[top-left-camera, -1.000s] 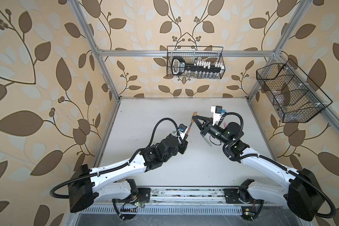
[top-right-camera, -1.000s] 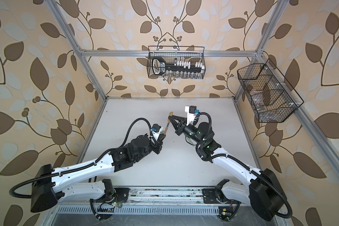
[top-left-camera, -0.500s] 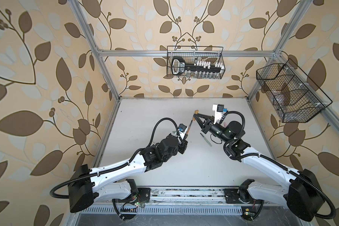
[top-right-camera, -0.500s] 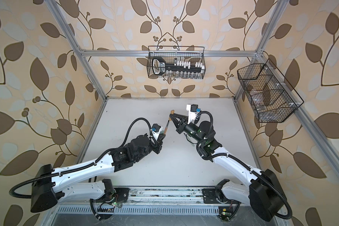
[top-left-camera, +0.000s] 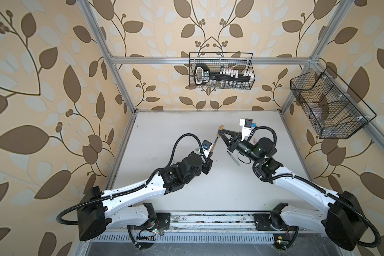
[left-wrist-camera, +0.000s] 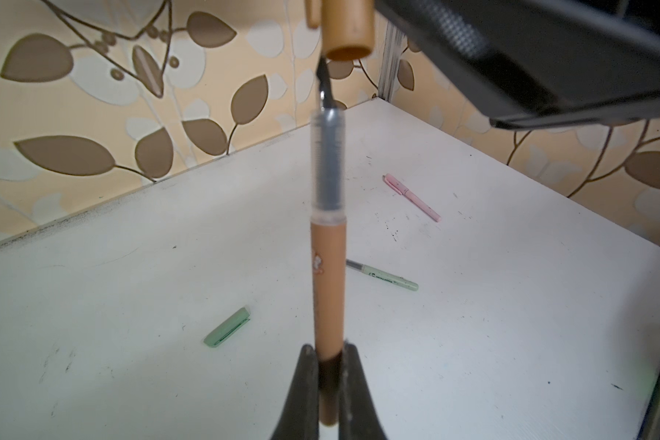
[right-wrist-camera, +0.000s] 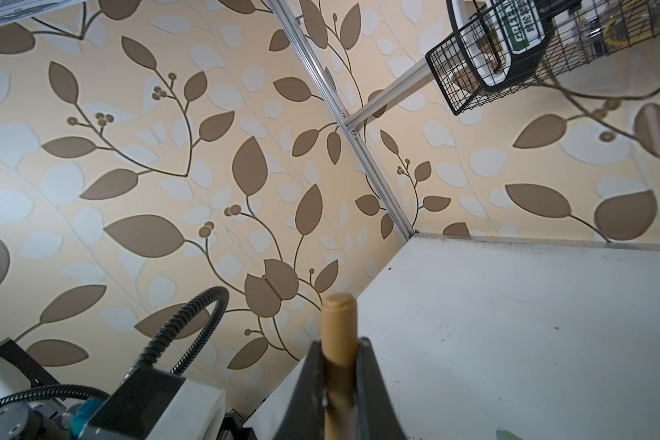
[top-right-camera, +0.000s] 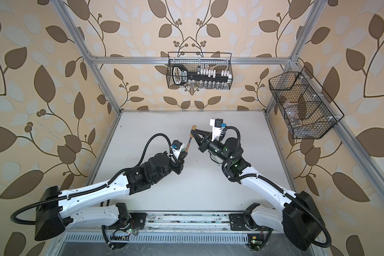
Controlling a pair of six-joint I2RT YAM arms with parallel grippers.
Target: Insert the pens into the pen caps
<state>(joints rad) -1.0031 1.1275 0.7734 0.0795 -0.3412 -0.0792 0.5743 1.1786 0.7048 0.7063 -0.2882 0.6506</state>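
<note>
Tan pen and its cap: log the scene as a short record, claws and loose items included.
left claw: shut on tan pen, tip pointing at the cap
right claw: shut on tan cap, open mouth facing the pen
alignment: pen tip at the cap's mouth, not seated
on table: green pen, uncapped; green cap apart from it; pink pen

1. tan pen (left-wrist-camera: pixel 328 289), clear front section, dark tip; tan cap (left-wrist-camera: pixel 346 26)
2. pale green pen (left-wrist-camera: pixel 390 279); pale green cap (left-wrist-camera: pixel 227 327); pink pen (left-wrist-camera: pixel 412 198)
3. table (left-wrist-camera: pixel 130 304) white, dark specks; wallpaper (right-wrist-camera: pixel 168 171) beige, brown and pale leaves
</note>
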